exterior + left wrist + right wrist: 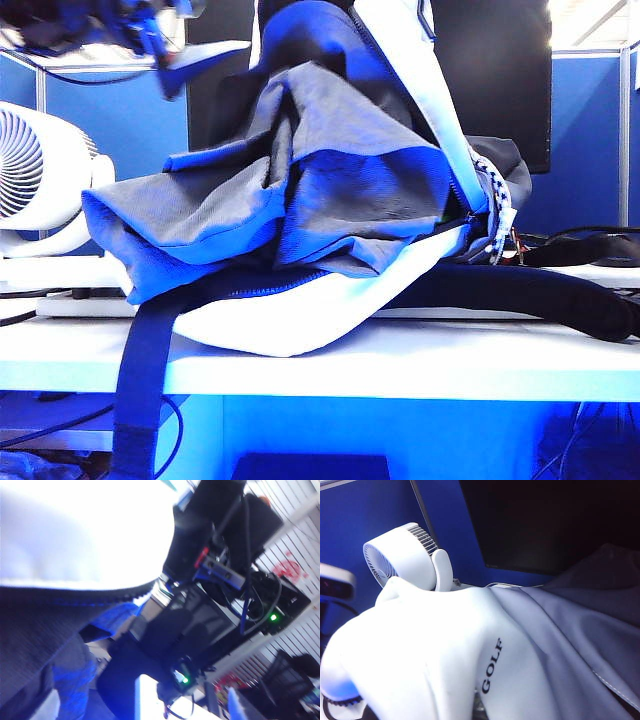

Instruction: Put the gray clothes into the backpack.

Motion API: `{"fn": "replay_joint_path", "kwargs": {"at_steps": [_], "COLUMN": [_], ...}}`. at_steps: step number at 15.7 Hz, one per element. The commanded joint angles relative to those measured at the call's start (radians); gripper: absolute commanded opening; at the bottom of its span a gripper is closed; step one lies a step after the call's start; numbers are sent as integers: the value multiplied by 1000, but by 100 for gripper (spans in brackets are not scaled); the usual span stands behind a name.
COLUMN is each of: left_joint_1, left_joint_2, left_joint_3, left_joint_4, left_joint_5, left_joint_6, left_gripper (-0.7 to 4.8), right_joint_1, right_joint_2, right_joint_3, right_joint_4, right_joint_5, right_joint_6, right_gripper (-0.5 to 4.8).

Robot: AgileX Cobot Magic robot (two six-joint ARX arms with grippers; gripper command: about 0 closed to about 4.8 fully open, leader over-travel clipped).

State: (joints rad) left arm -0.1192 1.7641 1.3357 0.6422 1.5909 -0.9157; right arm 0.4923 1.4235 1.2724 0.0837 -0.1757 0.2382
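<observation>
The backpack (300,325) lies open on the white table, its white flap (425,80) held upright. The gray clothes (330,170) bulge out of its mouth in a heap, bluish inner sides showing, and hang over the left side. My left gripper (195,58) is blurred, high at the upper left above the clothes, open and empty. Its wrist view shows the white backpack fabric (75,530), a black zipper edge (100,592) and the gray clothes (30,645). My right gripper (476,707) is buried in bunched white backpack fabric (420,645) marked GOLF and is shut on it; the exterior view hides it.
A white round fan (35,170) stands at the left and a black monitor (500,70) behind the backpack. A dark navy strap (140,370) hangs over the table's front edge. Another dark strap (540,295) and cables (585,240) lie at the right.
</observation>
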Motion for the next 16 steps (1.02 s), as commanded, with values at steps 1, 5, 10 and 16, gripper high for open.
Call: {"fn": "replay_joint_path", "kwargs": {"at_steps": [1, 5, 10, 16], "left_joint_1": [70, 125, 130, 131], "left_joint_2": [-71, -277, -628, -689], "left_joint_3": [0, -95, -222, -222], "left_joint_4": [5, -42, -45, -69], "left_joint_5": [6, 7, -51, -62], "left_joint_6": [-1, 8, 71, 82], "left_gripper": [442, 427, 274, 274], "right_joint_1": [-1, -1, 22, 13], "right_joint_2": [-14, -15, -15, -1], "right_joint_3": [13, 14, 13, 11], "right_joint_4": [104, 130, 55, -154], "right_joint_5": [-1, -6, -418, -401], "right_joint_6": [-3, 1, 59, 4], "right_gripper": [-1, -1, -1, 412]}}
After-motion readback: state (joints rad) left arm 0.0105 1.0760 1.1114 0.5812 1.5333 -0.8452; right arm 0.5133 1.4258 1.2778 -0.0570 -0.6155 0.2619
